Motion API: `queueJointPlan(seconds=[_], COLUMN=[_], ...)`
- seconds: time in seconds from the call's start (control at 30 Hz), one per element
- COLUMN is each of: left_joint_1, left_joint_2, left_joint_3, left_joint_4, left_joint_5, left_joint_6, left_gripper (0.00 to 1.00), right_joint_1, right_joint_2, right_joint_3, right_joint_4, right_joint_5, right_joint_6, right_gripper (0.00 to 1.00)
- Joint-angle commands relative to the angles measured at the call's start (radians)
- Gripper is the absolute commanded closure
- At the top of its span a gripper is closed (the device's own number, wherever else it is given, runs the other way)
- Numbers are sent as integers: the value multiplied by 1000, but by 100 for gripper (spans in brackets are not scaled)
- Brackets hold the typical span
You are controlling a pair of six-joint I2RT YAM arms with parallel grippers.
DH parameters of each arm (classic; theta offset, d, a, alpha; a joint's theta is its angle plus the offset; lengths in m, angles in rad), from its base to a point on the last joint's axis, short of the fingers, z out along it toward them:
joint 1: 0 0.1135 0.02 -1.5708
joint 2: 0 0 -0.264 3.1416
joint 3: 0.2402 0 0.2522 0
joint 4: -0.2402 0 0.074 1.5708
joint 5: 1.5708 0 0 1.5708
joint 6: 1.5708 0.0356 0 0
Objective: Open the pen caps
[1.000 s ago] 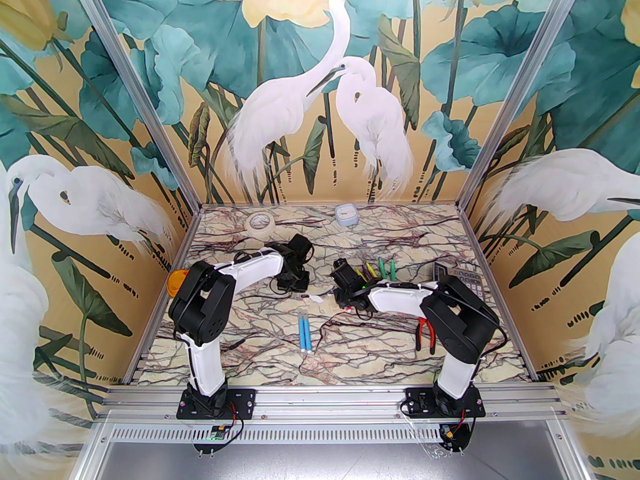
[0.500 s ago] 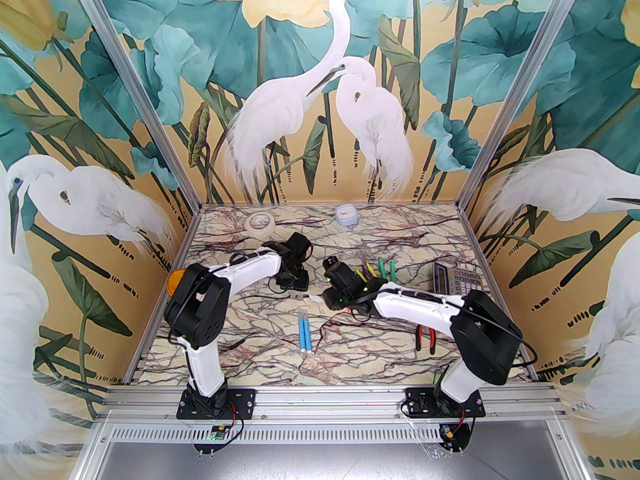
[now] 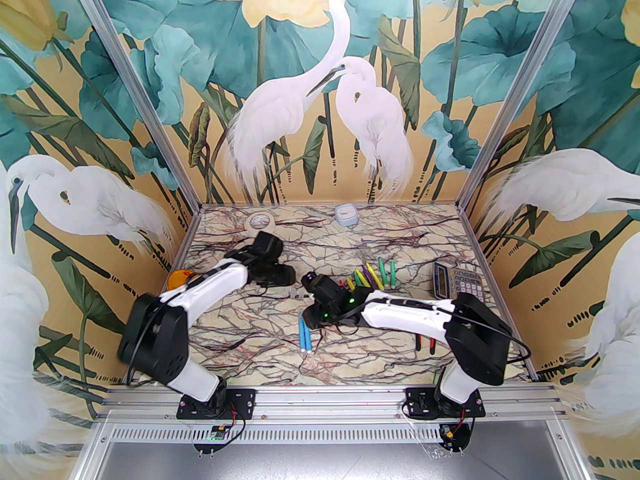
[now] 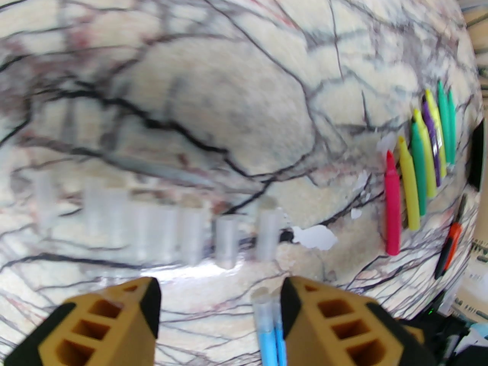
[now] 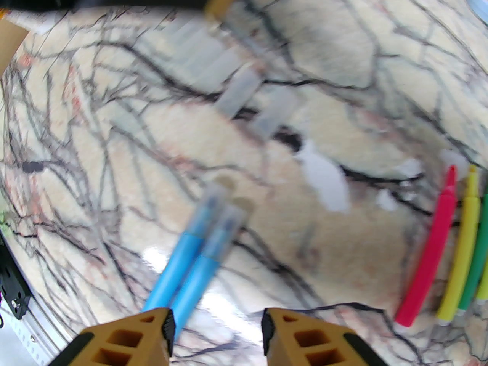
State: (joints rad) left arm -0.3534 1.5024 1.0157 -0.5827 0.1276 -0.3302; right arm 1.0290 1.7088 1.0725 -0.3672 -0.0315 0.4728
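- Left hand [image 4: 220,297] is seen spread, empty, near loose pen caps [image 4: 228,238].
- Right hand [image 5: 217,320] is held spread, empty, over two capped blue markers [image 5: 190,269].

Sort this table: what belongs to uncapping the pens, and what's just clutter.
Job: two capped blue markers; row of uncapped coloured markers; clear plastic caps lying in a row.
Clutter: cream tape roll; small pale blue box; grey calculator; red-handled pliers; orange round object.
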Motion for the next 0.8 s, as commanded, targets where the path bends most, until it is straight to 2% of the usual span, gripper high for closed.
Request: queueJointPlan(seconds=[0.0, 0.3, 0.77], left_joint_1=[30, 96, 102], left_joint_2=[-67, -154, -151], left_joint_3=[-46, -125, -134], left_joint_4=[74, 119, 130], left_joint_5=[36, 50, 62], left_joint_6=[-32, -49, -48], left_gripper=[41, 36, 35], right_joint_1=[16, 33, 51], right_joint_2=[41, 116, 177], right_joint_3=[39, 85, 113], right_joint_4=[-40, -94, -125], right_joint_5=[-21, -33, -27], right_joint_6=[21, 17, 30], right_gripper=[55, 55, 55])
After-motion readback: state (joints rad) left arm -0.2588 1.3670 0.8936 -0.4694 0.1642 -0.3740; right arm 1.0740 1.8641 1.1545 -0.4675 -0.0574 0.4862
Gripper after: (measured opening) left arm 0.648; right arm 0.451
